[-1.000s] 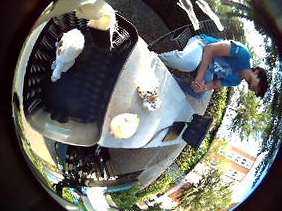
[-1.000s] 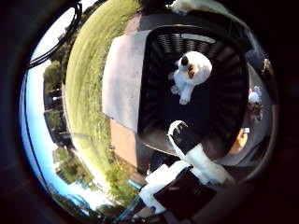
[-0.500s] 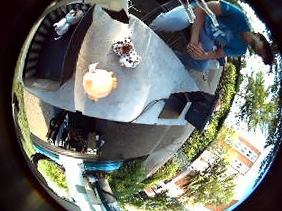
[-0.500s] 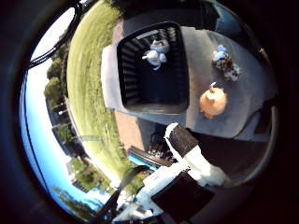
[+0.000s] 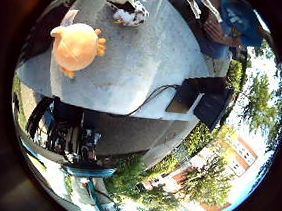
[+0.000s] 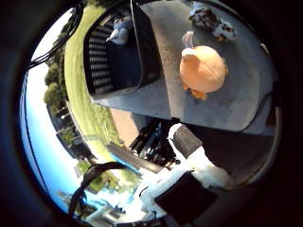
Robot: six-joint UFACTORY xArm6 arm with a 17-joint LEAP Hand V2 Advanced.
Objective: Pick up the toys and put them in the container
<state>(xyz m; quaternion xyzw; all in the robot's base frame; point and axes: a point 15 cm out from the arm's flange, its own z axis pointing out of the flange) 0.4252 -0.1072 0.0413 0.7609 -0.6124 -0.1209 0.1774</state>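
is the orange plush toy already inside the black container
No, the orange plush toy lies on the grey table beside the black container, which holds only a white plush toy.

Palm now nearer orange toy [image 6: 202, 69]

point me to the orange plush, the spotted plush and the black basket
round orange plush toy [image 6: 202, 69]: thumb side palm view, middle of its body.
brown-and-white spotted plush toy [image 6: 208, 20]: thumb side palm view, its back.
black slatted plastic basket [image 6: 144, 52]: thumb side palm view, side wall nearest the orange toy.
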